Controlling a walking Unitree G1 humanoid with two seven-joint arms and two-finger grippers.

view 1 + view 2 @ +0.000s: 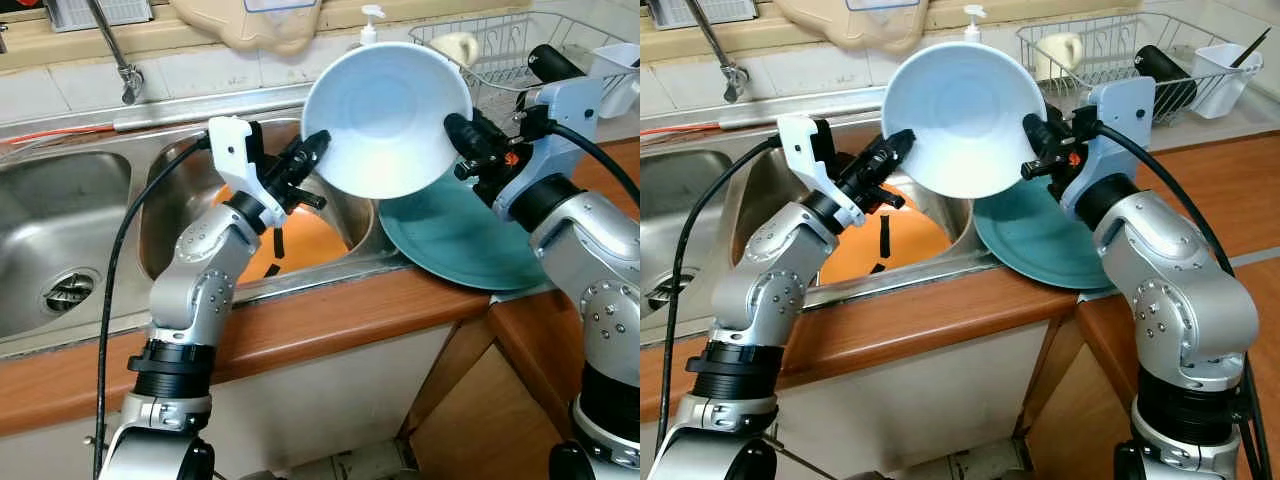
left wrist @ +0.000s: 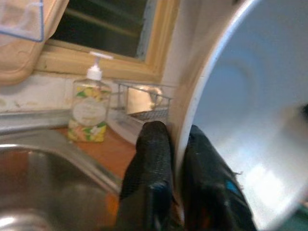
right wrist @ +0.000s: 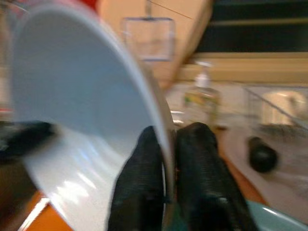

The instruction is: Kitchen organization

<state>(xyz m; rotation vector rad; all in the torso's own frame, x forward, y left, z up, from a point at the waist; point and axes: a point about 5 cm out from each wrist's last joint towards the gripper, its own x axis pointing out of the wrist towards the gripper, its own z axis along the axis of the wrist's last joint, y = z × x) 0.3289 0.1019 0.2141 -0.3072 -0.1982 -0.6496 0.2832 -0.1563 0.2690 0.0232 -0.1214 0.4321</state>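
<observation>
A pale blue bowl [image 1: 386, 118] is held tilted in the air above the sink [image 1: 180, 205], its hollow facing the camera. The left gripper [image 1: 313, 150] pinches its rim at nine o'clock, fingers closed on either side of the edge; the right gripper [image 1: 462, 135] clamps the rim at three o'clock likewise. The bowl hides part of the teal plate [image 1: 455, 240] at its five o'clock. The soap bottle [image 2: 89, 111] carries a flowered label, its writing too blurred to read.
</observation>
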